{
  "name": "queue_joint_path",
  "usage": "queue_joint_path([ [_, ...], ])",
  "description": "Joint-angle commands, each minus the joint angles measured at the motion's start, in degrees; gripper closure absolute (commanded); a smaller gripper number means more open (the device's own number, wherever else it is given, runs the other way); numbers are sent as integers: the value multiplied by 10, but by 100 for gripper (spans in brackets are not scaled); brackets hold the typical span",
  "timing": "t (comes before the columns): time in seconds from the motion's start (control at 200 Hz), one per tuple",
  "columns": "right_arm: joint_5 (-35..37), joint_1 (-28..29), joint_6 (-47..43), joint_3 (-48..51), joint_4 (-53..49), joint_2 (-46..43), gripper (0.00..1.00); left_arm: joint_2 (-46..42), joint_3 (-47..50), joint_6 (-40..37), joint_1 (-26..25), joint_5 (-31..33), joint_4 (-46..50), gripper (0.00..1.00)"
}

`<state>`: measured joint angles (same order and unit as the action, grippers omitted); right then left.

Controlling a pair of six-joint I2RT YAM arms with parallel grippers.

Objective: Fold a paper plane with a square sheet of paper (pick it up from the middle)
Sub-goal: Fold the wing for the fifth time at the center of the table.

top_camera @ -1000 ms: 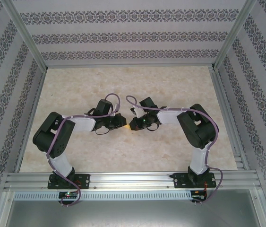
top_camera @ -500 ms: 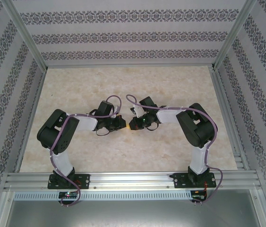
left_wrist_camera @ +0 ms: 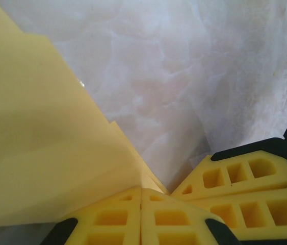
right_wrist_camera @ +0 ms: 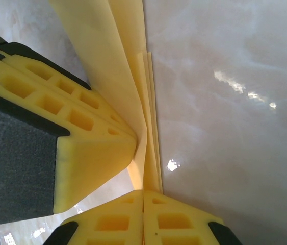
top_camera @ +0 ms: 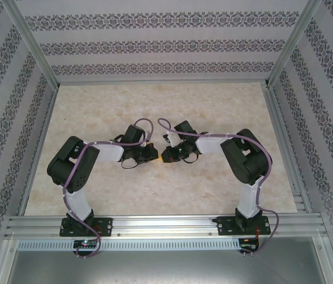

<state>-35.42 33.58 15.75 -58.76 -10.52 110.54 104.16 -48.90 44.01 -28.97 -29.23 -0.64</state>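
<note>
The paper (left_wrist_camera: pixel 41 143), seemingly folded, is gripped by both jaws over the marbled tabletop (top_camera: pixel 213 106) amid wallpaper (top_camera: pixel 154 44).

Layered, folded yellow-orange paper (right_wrist_camera: pixel 128 61) between left claw (left_wrist_camera: pixel 141 191) and right claw (right_wrist_camera: pixel 143 191)

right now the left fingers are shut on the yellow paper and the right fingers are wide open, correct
No. The right fingers are not wide open: the right wrist view shows them shut on the yellow paper too. The left fingers are indeed shut on it.
</note>
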Motion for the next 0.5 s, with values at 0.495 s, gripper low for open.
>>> queue_joint_path([
  [0.495, 1, -4, 61, 12, -1, -55, 89, 29, -32, -13, -1, 49, 98, 97],
])
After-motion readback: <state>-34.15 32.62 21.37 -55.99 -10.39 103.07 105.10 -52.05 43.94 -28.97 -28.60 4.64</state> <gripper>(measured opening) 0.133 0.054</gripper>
